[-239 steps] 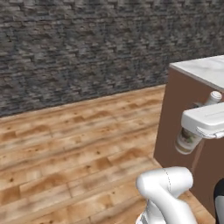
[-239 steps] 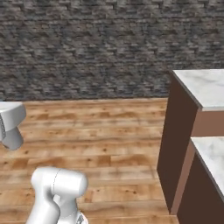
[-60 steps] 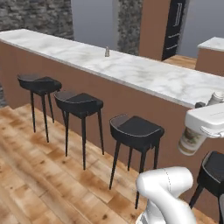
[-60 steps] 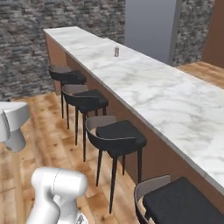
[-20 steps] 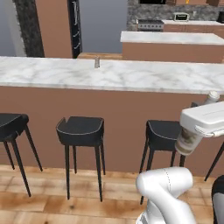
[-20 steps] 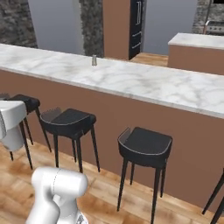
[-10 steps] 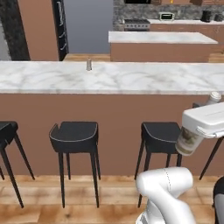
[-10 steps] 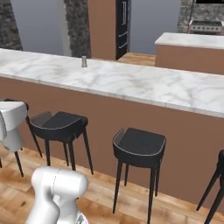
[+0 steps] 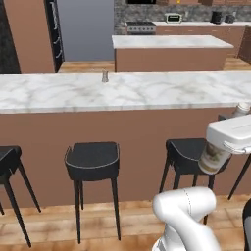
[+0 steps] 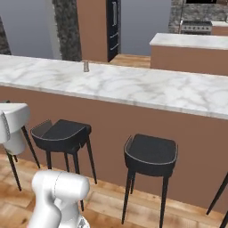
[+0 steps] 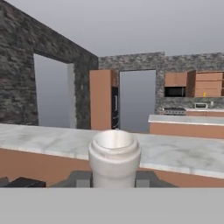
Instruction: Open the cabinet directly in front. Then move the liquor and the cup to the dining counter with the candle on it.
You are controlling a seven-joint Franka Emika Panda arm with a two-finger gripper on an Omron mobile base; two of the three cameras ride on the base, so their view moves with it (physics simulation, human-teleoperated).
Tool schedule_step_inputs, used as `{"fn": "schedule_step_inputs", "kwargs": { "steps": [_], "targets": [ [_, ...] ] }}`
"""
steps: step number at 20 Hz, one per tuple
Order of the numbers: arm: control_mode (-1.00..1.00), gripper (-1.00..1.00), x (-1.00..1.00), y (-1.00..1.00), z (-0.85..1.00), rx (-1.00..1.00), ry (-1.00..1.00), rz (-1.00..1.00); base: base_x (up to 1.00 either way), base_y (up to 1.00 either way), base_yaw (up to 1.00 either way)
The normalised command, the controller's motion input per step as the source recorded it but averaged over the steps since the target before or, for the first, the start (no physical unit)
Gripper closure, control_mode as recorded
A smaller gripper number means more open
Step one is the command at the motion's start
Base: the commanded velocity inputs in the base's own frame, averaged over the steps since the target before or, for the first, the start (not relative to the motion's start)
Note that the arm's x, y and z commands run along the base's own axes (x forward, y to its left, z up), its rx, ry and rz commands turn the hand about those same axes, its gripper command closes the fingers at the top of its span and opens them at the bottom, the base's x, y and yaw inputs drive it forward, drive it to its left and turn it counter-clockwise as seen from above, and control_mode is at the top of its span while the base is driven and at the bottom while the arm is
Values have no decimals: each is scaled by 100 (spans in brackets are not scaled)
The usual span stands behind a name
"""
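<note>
Carrying step: my gripper (image 11: 113, 179) grasps the liquor (image 11: 114, 157) facing the dining surface (image 9: 147, 93); next, set it near the candle (image 9: 105, 76).

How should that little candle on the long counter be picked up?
Probably across its round sides, coming straight down from above: the candle is a short upright cylinder standing alone on the counter, with open marble around it.

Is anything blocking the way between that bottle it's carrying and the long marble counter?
Only dark stools, low along the counter's near side. On its marble top stands just the small candle, off to the left.
</note>
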Motion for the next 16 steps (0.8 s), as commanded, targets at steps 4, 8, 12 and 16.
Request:
{"fn": "schedule_step_inputs", "kwargs": {
  "steps": [4,8,12,16],
  "targets": [
    [100,100,0,0,0,0,0,0,37,67,-19],
    [100,100,0,0,0,0,0,0,53,28,-18],
    [100,100,0,0,0,0,0,0,61,3,-18],
    [100,100,0,0,0,0,0,0,66,0,-17]
  ]
}}
